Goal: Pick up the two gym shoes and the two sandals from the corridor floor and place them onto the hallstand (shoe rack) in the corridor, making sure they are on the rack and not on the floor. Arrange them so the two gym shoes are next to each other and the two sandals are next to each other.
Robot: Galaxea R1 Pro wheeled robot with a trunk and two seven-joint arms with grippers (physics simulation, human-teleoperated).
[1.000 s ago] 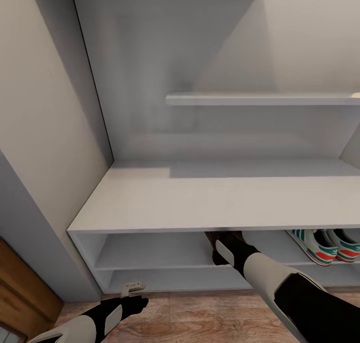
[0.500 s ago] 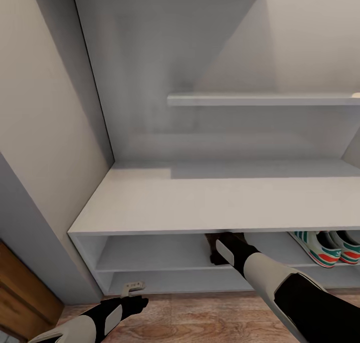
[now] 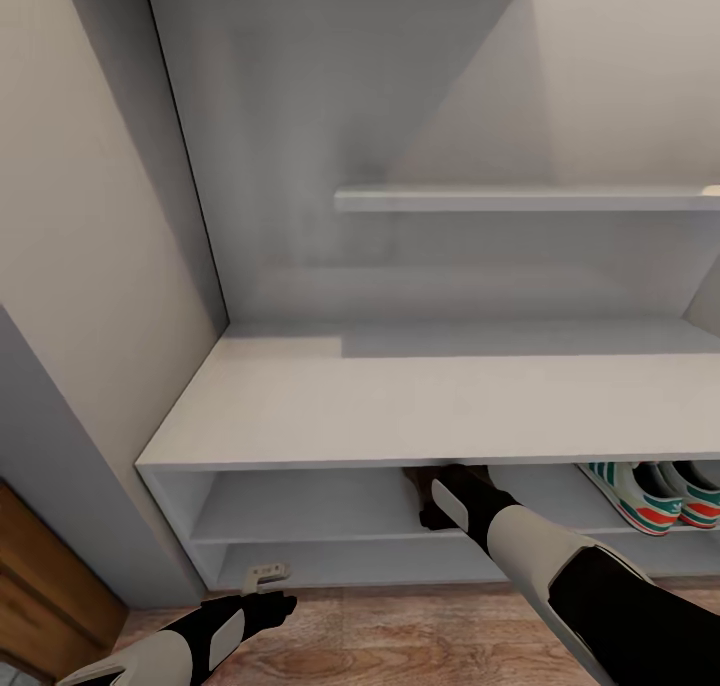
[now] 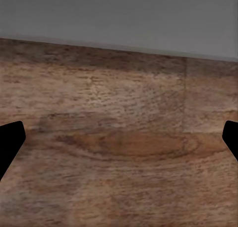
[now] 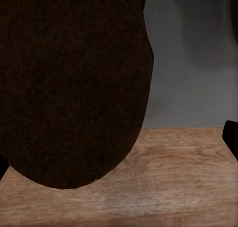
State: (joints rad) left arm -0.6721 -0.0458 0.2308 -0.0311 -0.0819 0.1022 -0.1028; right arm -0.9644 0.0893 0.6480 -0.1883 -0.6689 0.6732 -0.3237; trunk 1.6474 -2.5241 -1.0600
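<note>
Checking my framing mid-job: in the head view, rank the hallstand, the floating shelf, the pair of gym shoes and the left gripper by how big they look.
1. hallstand
2. floating shelf
3. gym shoes
4. left gripper

The shoes are partly cut off by the bench top and the frame edge, so their rank is apparent only.

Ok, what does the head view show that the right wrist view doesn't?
Head view: most of the white hallstand, the two gym shoes side by side in its upper compartment, and the right arm reaching into that compartment to their left. Right wrist view: a close look at the dark brown sandal, with one jaw tip apart from it. Both: that sandal, a brown sliver in the head view, and the wood floor.
</note>
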